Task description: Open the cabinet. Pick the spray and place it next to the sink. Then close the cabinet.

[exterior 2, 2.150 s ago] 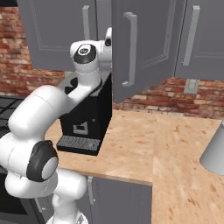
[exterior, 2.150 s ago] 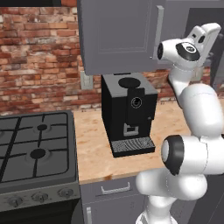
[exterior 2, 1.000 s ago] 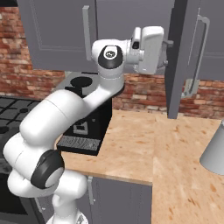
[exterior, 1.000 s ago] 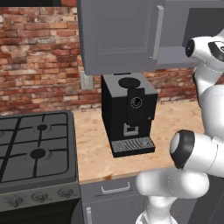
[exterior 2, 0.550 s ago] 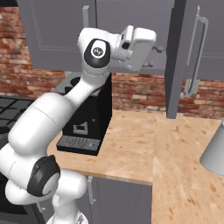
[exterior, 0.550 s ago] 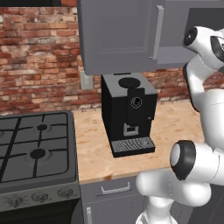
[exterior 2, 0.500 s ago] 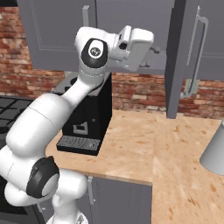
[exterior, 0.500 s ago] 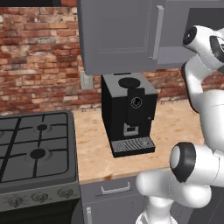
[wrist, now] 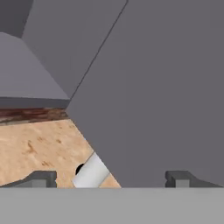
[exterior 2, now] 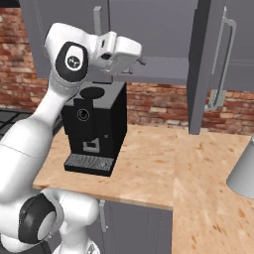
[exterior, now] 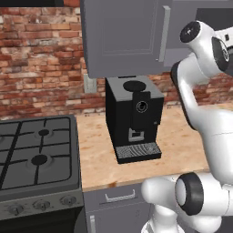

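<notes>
One wooden counter [exterior 2: 149,168], brick wall [exterior: 36,68], coffee machine [exterior: 134,118], stove [exterior: 36,154].

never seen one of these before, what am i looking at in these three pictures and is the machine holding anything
This is a rendered kitchen with a white robot arm on a base that can drive. Two pictures come from cameras on that base, behind the arm to its left and right, looking forward over it. The third comes from a camera on the hand, looking along its pincer, whose two dark tips stand wide apart with nothing between them, so it holds nothing.

On the wooden counter stands a black coffee machine, with a gas stove beside it. Above hangs the grey cabinet; in the right base view one door is swung open. The hand is raised near it.
</notes>
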